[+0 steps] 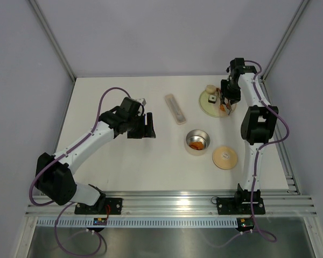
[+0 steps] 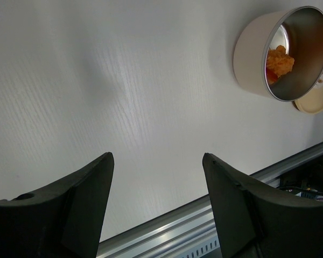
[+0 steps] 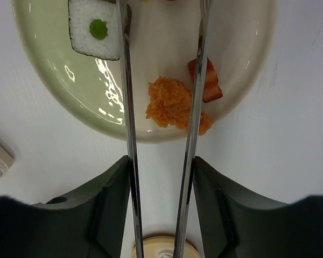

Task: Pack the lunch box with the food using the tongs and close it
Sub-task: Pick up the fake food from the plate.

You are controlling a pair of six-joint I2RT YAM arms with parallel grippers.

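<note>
- The left tool [image 2: 156, 157] is held over the bare tabletop [image 1: 151, 166], to the left of the lunch box [image 1: 190, 150]. Its two fingers are spread wide and nothing is seen between them.
- The right tool [image 3: 161, 161] is pressed onto the tongs [image 3: 127, 97]. One silver arm is laid along the inner face of each finger.
- The tongs are pointed over the pale green plate [image 3: 54, 70] at the far right of the tabletop. Their two arms are seen apart, not squeezed together.
- An orange food piece [image 3: 169, 102] is found on the plate, mostly between the two arms. Whether it is touched by them cannot be told.
- A red striped piece [image 3: 210, 83] is placed just beside the orange one and is partly hidden by one arm of the tongs.
- A white square piece [image 3: 94, 27] with a dark edge and a green dot is placed farther on the plate, beside the other arm.
- A beige bun [image 1: 210, 88] is seen at the far rim of the plate.
- The lunch box is left open near the middle of the tabletop, and an orange lump [image 2: 280, 60] is contained in it.
- The tan lid [image 1: 224, 157] is laid flat just beside the lunch box, on its right.
- A translucent case [image 1: 175, 108] is laid to the left of the plate, apart from it.
</note>
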